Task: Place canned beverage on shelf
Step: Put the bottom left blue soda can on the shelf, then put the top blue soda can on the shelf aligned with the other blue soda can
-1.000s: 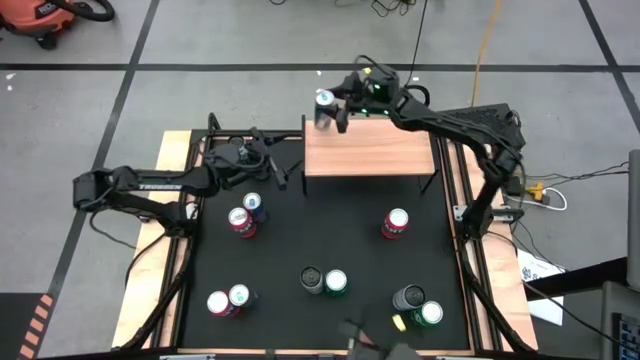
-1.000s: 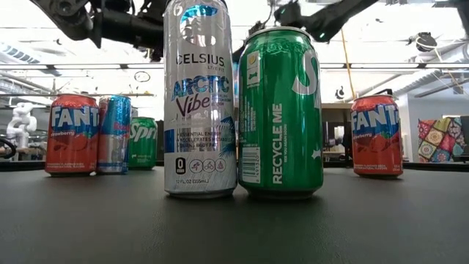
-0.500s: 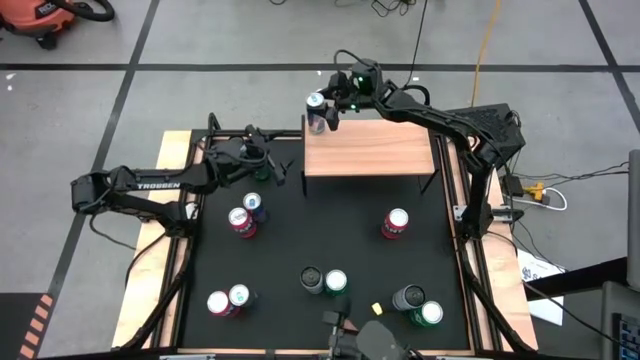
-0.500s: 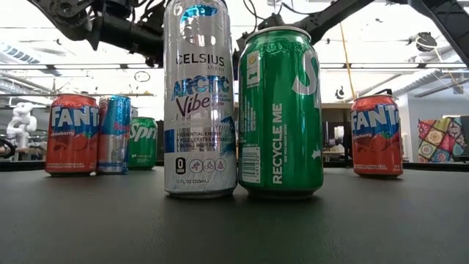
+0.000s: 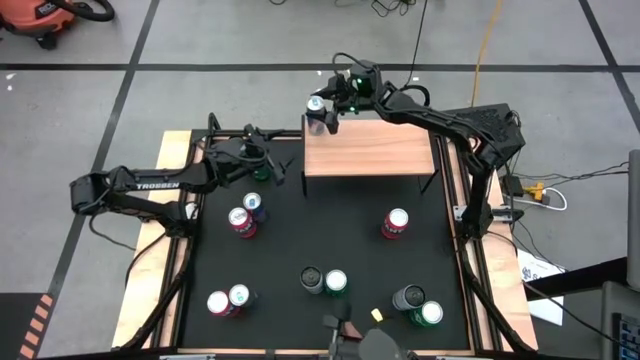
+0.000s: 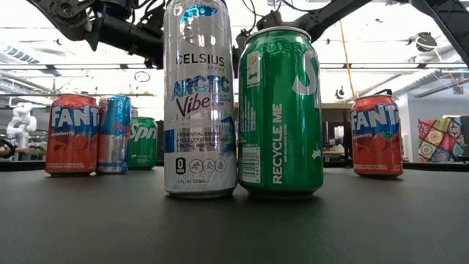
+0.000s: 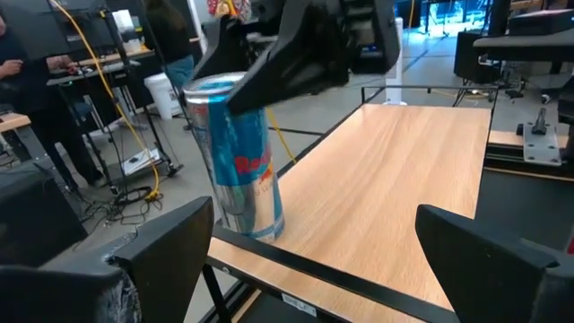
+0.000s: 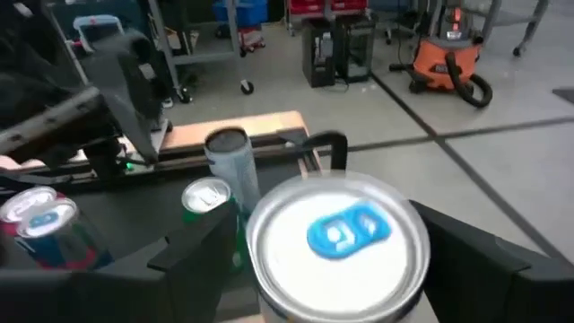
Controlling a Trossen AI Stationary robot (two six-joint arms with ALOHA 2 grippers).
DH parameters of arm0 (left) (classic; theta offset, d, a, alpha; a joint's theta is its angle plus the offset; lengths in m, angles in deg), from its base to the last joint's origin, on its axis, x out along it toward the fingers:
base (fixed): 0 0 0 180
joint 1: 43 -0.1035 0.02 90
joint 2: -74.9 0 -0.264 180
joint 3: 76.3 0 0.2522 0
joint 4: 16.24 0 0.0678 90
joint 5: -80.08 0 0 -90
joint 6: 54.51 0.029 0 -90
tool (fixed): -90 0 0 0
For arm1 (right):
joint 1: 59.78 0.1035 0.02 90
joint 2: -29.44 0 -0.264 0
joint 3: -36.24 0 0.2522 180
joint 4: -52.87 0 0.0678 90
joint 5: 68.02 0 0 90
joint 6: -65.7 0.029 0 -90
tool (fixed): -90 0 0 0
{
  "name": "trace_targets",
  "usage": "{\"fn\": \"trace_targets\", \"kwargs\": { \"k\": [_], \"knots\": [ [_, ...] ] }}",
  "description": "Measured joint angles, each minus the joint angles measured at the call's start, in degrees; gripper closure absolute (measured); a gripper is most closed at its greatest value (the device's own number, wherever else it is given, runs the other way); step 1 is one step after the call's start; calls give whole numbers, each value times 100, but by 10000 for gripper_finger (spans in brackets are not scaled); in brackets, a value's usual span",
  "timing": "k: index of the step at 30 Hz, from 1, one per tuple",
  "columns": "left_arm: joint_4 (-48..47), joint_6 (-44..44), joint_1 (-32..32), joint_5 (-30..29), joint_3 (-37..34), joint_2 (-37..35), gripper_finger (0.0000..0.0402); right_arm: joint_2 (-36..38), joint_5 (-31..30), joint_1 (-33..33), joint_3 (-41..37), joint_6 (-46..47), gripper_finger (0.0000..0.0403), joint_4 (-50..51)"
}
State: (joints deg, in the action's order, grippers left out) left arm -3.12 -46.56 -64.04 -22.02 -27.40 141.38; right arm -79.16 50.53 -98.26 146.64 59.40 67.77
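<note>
A blue and silver can [image 7: 238,157] stands at the far left corner of the light-wood shelf [image 5: 372,152]. My right gripper [image 5: 324,108] is shut on it; the right wrist view shows the can's top [image 8: 336,235] between its two fingers. My left gripper [image 5: 266,168] is open and empty, just left of the shelf. Its two fingers [image 7: 170,247] show apart in the left wrist view, facing the can. My right gripper pinches the can's upper part [image 7: 235,90] between its two fingers, one on either side. The fingers [image 7: 287,63] slant down at it from the table's right side. The can is about upright, with its base [image 7: 256,229] at the shelf's far left corner.
Several cans stand on the black mat: a red one [image 5: 396,223] on the right, a pair [image 5: 244,214] on the left, pairs [image 5: 228,300] [image 5: 324,282] [image 5: 418,305] near the front. Wooden rails [image 5: 175,150] run along the mat's sides. The rest of the shelf board is bare.
My right gripper has carried the can a little toward the table's left, to the shelf's far left corner. It has stayed shut on the can, which has stayed upright.
</note>
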Motion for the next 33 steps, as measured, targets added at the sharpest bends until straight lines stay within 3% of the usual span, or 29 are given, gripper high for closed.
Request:
{"fn": "trace_targets", "kwargs": {
  "k": [7,12,17,22,26,33],
  "knots": [
    [-825,-4,5,0,-2,-638,16,628,-235,0,-2,30,105,323],
    [-1787,-66,117,-13,-2,-1197,16,1364,-466,39,-22,-290,109,1293],
    [-2803,-720,463,-20,-2,-1607,16,2166,-454,240,-1046,-335,111,1584],
    [-3812,-1422,1110,-76,-4,-2018,16,3091,-456,575,-2771,-66,111,493],
    [-4499,-2212,1759,-575,-3,-2274,16,3714,-505,865,-3926,224,111,-754],
    [-5982,-3820,2575,-1579,-4,-2272,16,4074,-625,1192,-4733,410,111,-1800]
  ]
}}
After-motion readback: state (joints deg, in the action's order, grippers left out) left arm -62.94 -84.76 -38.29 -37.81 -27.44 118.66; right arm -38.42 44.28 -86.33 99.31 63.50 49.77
